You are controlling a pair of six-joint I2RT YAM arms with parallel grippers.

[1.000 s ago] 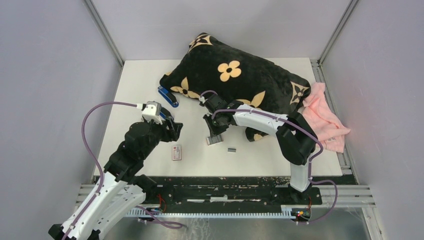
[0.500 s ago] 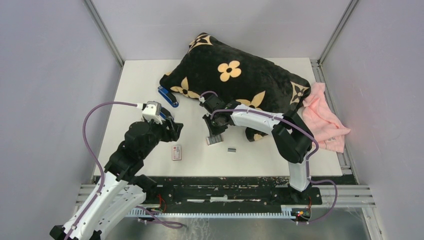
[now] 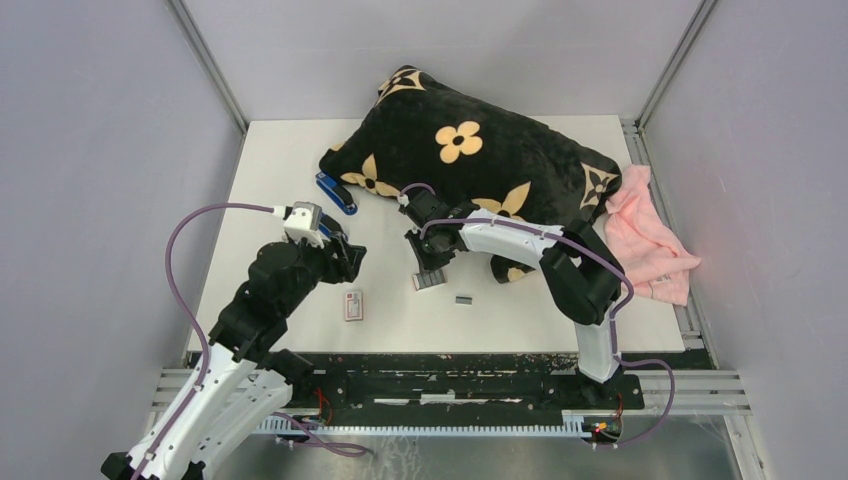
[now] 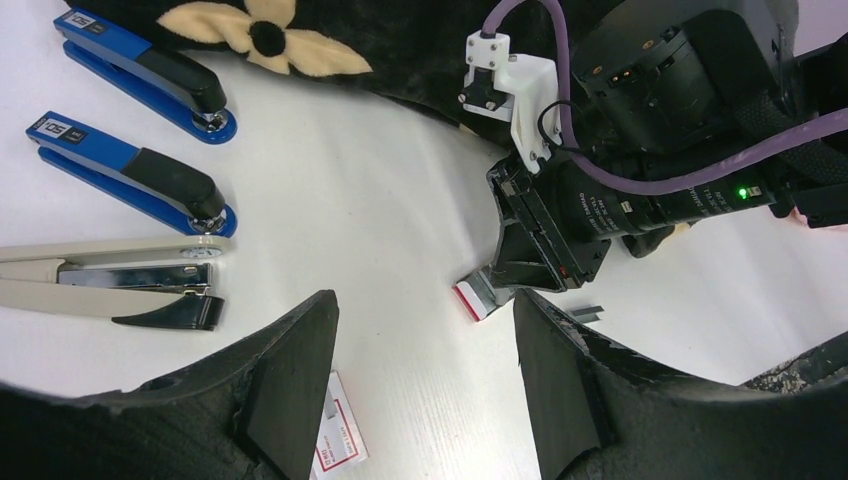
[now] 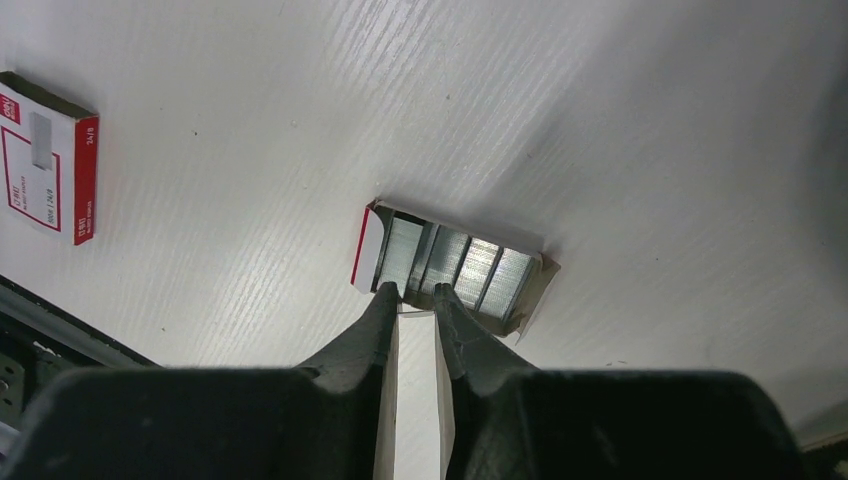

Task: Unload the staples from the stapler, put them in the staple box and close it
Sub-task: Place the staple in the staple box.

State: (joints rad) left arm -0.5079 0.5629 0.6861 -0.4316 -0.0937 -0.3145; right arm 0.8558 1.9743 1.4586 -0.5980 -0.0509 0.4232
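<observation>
Several silvery strips of staples (image 5: 455, 264) lie in an open white-and-red box (image 3: 428, 281). My right gripper (image 5: 413, 293) stands at the box's near edge, its jaws closed to a narrow gap. One loose strip (image 3: 463, 299) lies on the table right of the box and shows again as a small strip (image 4: 590, 313) in the left wrist view. A beige stapler (image 4: 110, 283) lies on its side, with two blue staplers (image 4: 135, 180) beside it. My left gripper (image 4: 425, 390) hovers open above bare table, holding nothing.
A closed white-and-red staple box (image 3: 353, 305) lies near the left gripper. A big black flowered pillow (image 3: 470, 150) fills the back of the table, with a pink cloth (image 3: 650, 235) at its right. One blue stapler (image 3: 336, 193) rests against the pillow's left edge.
The right arm's elbow has drifted slightly left. Both grippers and the boxes stay where they were.
</observation>
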